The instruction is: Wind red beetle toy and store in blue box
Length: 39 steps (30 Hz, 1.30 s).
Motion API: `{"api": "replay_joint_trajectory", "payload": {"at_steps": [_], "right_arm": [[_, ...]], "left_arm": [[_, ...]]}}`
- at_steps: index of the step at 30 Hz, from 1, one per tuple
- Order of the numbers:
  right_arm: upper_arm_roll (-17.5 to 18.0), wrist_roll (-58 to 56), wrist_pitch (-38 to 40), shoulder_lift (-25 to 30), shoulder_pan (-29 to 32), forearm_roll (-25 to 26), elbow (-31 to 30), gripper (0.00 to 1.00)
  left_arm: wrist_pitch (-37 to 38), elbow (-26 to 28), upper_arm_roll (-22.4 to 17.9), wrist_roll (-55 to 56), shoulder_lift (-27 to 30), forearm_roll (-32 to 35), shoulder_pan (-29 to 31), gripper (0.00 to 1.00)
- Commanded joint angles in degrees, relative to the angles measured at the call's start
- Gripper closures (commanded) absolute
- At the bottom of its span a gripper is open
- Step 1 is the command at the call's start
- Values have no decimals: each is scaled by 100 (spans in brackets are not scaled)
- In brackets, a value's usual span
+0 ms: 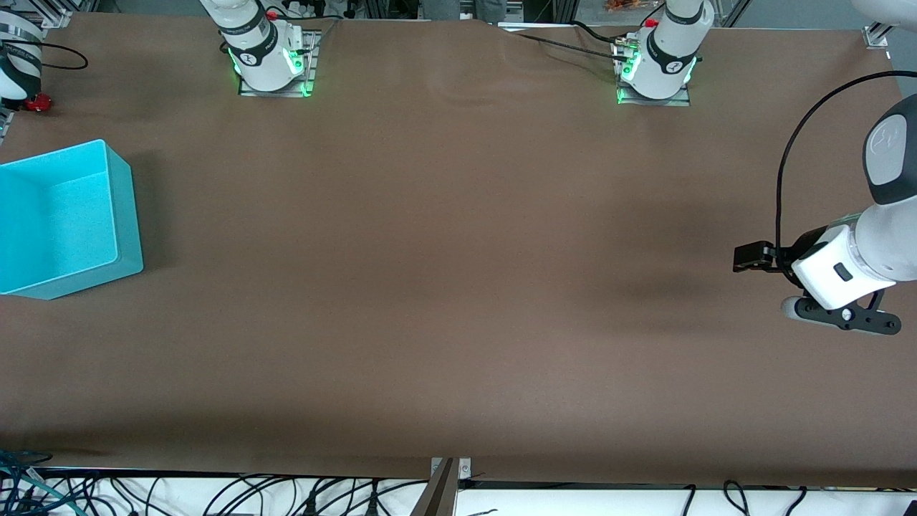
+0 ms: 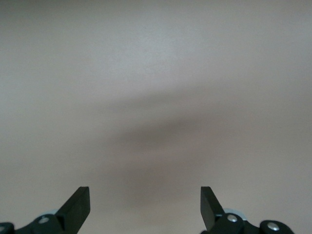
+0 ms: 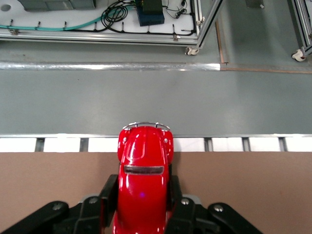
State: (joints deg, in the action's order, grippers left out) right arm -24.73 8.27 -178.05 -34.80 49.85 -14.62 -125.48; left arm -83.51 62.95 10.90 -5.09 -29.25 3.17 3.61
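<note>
The red beetle toy [image 3: 144, 170] is glossy and rounded, and my right gripper [image 3: 143, 191] is shut on its sides, with a black finger [image 3: 108, 190] against each flank. It hangs over the table's edge at the right arm's end, with floor showing past its nose. In the front view only a bit of red [image 1: 36, 104] shows under that arm's hand. The blue box [image 1: 126, 215] stands open and empty near the same end, closer to the front camera. My left gripper [image 1: 845, 320] hovers open over bare table at the left arm's end, with nothing between its fingers [image 2: 78, 204].
Two other arms' bases [image 1: 271, 61] [image 1: 655, 68] stand along the table's back edge. A black cable [image 1: 788, 158] loops above the left hand. The brown table surface [image 1: 444, 287] spreads between the box and the left gripper. Cables hang along the front edge [image 1: 286, 494].
</note>
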Motion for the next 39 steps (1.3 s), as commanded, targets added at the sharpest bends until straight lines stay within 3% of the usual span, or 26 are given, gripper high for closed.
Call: {"api": "replay_joint_trajectory", "payload": {"at_steps": [1, 16, 33, 39], "right_arm": [[241, -45, -204, -18, 147, -137, 58, 100], [363, -168, -81, 517, 147, -129, 15, 100], [399, -1056, 1009, 1695, 139, -67, 128, 100], [645, -1249, 1299, 1994, 147, -50, 217, 100]], "left_arm": [[10, -46, 17, -124, 42, -124, -9, 0], [10, -54, 70, -124, 42, -132, 0, 0], [10, -54, 78, -124, 42, -132, 0, 0], [10, -54, 78, -124, 42, -132, 9, 0]]}}
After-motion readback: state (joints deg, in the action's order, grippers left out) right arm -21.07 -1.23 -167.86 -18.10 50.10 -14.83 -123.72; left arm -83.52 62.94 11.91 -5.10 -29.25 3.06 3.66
